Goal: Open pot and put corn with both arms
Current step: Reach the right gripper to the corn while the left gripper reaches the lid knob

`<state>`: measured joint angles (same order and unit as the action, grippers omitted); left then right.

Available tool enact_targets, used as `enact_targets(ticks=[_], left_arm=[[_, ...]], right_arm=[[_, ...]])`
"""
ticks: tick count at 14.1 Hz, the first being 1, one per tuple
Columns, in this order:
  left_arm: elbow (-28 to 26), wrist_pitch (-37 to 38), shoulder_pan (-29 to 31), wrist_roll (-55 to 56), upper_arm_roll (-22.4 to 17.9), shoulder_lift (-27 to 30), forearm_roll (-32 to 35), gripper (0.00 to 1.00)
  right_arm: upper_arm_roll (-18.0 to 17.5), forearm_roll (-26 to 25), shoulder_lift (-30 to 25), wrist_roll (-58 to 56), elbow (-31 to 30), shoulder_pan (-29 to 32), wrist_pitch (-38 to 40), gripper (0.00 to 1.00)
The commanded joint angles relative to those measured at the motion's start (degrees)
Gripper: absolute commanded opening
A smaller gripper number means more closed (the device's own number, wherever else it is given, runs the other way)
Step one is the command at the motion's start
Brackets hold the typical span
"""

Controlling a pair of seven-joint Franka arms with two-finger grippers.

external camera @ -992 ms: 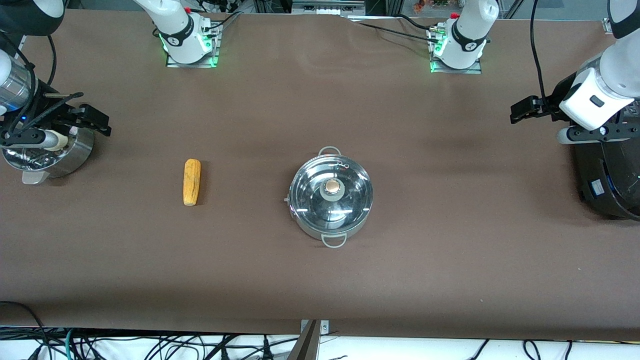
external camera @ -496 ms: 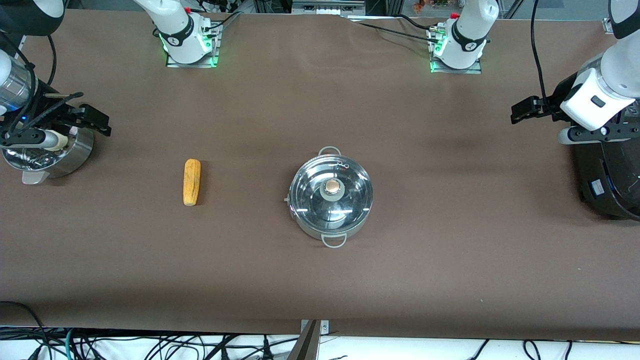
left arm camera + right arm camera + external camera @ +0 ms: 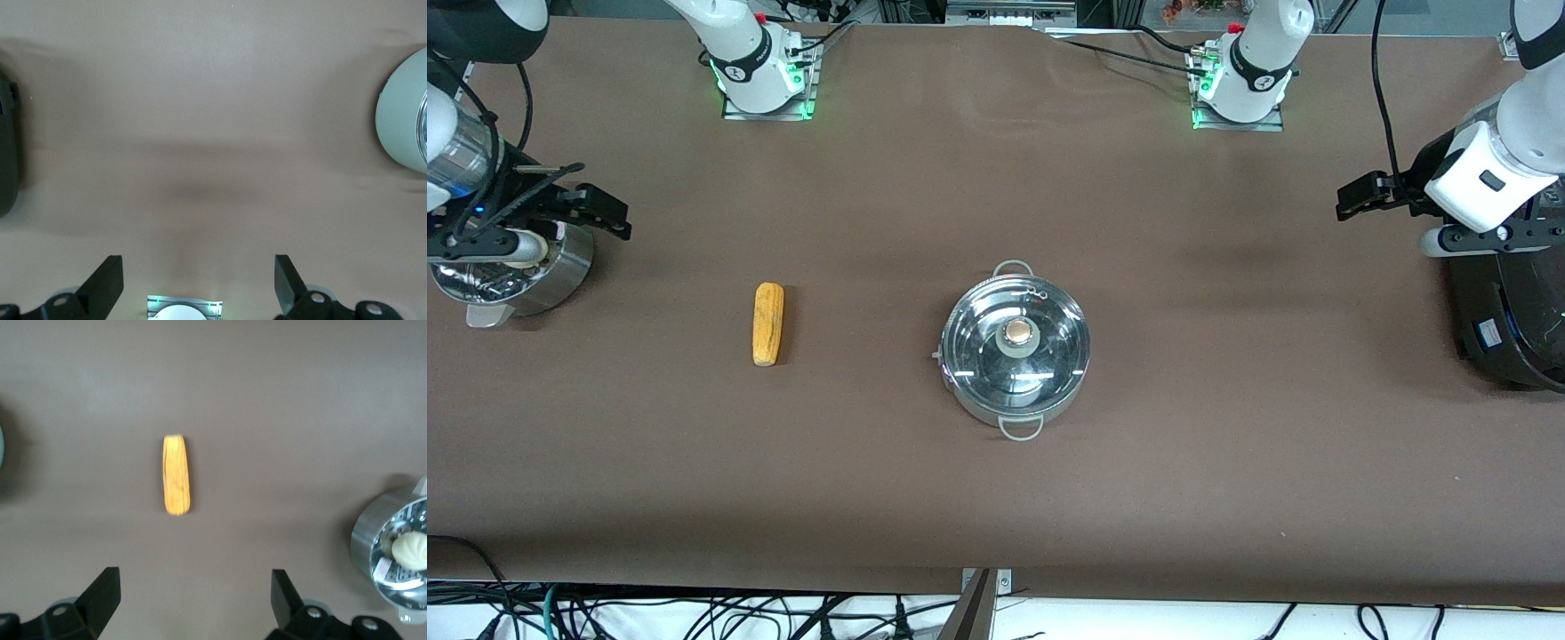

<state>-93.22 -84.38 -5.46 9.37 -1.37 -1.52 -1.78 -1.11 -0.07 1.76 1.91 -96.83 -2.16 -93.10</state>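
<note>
The steel pot stands mid-table with its glass lid and tan knob on. Its rim shows in the left wrist view. The yellow-orange corn lies on the table toward the right arm's end, and also shows in the right wrist view. My right gripper is open and empty in the air by the steamer pot; in its wrist view the corn lies ahead of the jaws. My left gripper is open and empty over bare table beside the black cooker, as its wrist view shows.
A small steel steamer pot holding a pale bun stands at the right arm's end of the table. A big black cooker stands at the left arm's end. The table is brown.
Both arms have shifted only slightly; the right gripper has edged a little away from the steamer pot. The pot, lid and corn have not moved.
</note>
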Motion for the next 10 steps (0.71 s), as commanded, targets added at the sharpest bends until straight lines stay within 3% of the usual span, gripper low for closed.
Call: enact_targets(ticks=[1,5,8,10], left_arm=[[-0.21,-1.31,0.80,-0.14,0.93,1.00,-0.67,1.00],[2.49,-4.83,-1.04,6.23,2.68,-3.99,-4.71,1.00],[14.43,-4.83,-7.96,20.03,4.36,-15.40,-5.07,1.00],[16.83,-7.79,-14.11,30.92,4.45,-19.73,-5.07,1.00]], right_arm=[[-0.21,-0.54,4.30,0.37,0.86,-1.53,5.89,1.00],[-0.21,-0.45,8.34,2.56,-0.98,-3.10,3.30,1.00],[-0.47,-0.63,7.39,8.20,-9.66,-3.99,-5.57,1.00],[-3.27,-0.80,5.54,8.37,-16.78,-3.90,-13.64,1.00]])
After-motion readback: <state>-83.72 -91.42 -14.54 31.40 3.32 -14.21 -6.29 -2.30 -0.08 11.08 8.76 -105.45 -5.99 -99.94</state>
